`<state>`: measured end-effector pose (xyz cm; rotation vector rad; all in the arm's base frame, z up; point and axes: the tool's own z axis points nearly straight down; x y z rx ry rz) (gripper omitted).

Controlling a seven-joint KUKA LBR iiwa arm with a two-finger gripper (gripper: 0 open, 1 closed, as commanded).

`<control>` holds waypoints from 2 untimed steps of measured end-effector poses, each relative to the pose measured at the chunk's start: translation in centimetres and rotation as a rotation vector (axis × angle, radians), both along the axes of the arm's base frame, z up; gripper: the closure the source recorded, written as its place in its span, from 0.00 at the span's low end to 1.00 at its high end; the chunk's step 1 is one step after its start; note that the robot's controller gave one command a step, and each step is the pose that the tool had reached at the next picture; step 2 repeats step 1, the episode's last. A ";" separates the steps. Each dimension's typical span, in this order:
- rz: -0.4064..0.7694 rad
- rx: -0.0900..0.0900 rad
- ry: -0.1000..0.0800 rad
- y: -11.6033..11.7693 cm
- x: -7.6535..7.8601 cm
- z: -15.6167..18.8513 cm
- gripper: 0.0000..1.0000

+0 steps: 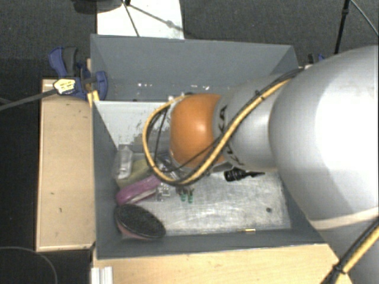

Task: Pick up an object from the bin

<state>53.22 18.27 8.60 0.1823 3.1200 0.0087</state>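
Since the arm's orange cover [192, 129] overhangs the gripper [180, 189], I cannot tell whether it is spread or pressed together, but it hangs low in the bin's [189, 58] left half, where a pink-handled hairbrush [139, 220] lies, probably slid against the bin's left wall.

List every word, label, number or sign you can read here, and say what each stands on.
None can be read.
Dark marks on the arm's grey wrist, beside its orange cover: perhaps lettering, too blurred, partly behind a cable.
The pink brush and clear packet in the bin: no legible print.
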 end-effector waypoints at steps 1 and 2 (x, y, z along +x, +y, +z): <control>0.038 -0.001 0.008 1.3 -0.5 11.9 1.00; 0.038 -0.001 0.008 1.3 -0.5 11.9 1.00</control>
